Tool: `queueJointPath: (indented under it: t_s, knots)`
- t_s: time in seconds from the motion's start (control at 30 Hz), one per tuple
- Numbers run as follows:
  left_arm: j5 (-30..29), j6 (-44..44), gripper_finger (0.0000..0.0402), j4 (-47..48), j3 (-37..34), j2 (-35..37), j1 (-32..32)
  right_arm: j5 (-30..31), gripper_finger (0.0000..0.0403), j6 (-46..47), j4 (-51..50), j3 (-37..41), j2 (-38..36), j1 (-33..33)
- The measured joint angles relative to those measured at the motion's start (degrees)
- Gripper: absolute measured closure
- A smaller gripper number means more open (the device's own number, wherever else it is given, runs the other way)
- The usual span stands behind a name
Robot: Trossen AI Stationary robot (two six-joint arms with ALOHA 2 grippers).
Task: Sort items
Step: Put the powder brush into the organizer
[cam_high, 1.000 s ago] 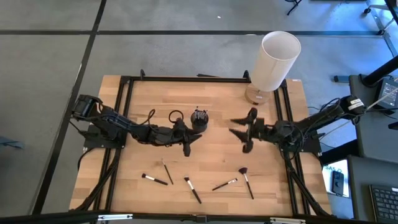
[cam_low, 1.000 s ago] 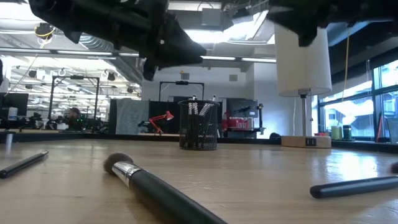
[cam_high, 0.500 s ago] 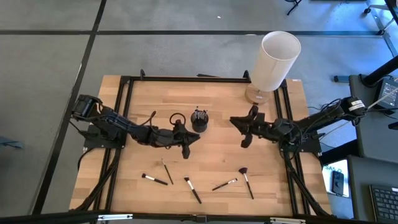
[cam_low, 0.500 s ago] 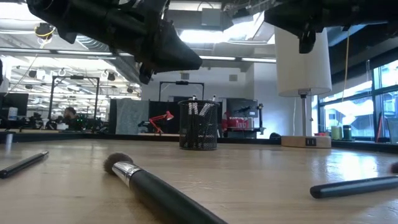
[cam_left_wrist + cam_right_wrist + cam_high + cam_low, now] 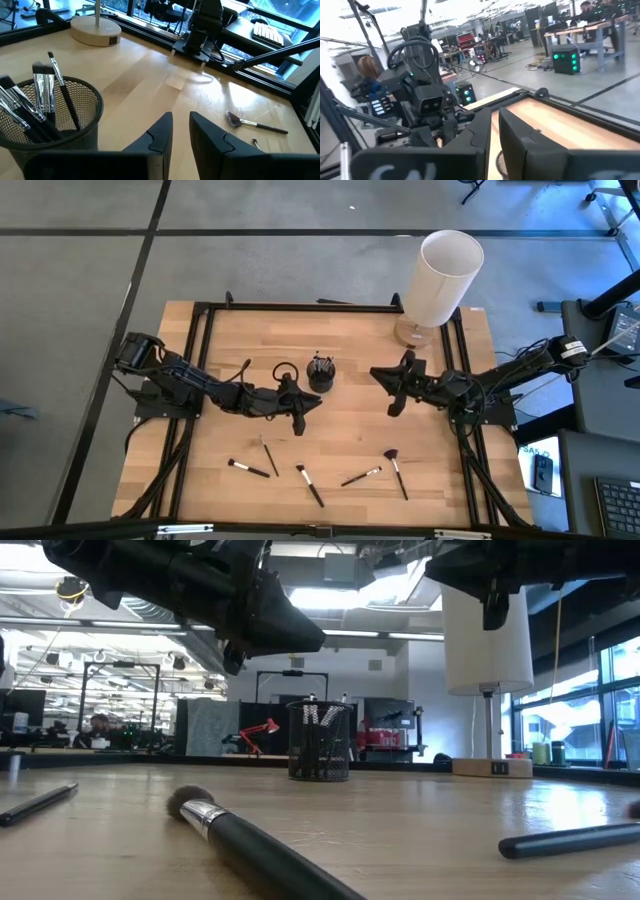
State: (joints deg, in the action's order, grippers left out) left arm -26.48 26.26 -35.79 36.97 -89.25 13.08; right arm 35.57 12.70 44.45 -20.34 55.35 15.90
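Several makeup brushes lie flat on the wooden table near its front edge: one with a black handle [image 5: 248, 469], a thin one [image 5: 268, 455], another [image 5: 310, 485], a fourth [image 5: 360, 477] and a fan-headed one [image 5: 397, 470] [image 5: 240, 121]. More brushes stand head-up in the black mesh cup [image 5: 320, 372] [image 5: 55, 115] [image 5: 320, 740]. My left gripper [image 5: 308, 408] [image 5: 181, 131] hovers just near-side of the cup, its fingers almost together, with nothing between them. My right gripper [image 5: 385, 388] [image 5: 495, 131] hovers right of the cup, shut and empty.
A tall white cylinder lamp [image 5: 440, 280] [image 5: 487, 630] stands on a round wooden base [image 5: 95, 31] at the far right corner. A black frame [image 5: 300, 307] borders the table. Bare wood lies between the grippers and the brushes at the front.
My right gripper has shut its widely spread fingers on nothing and stays right of the cup. The brushes on the table have not moved.
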Motion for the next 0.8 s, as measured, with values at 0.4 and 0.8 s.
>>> queueJointPath:
  t_s: [0.4, 0.8]
  knots:
    - [-0.8, 8.0, 0.033, -0.3, 0.0, 0.0, -0.3, 6.0, 0.0366, 1.0, -8.1, 0.0, -2.0, -0.7]
    - [-2.5, 12.9, 0.0329, 1.0, 0.0, 0.0, -1.2, 11.0, 0.0366, -9.0, -2.6, 0.0, -3.0, -0.7]
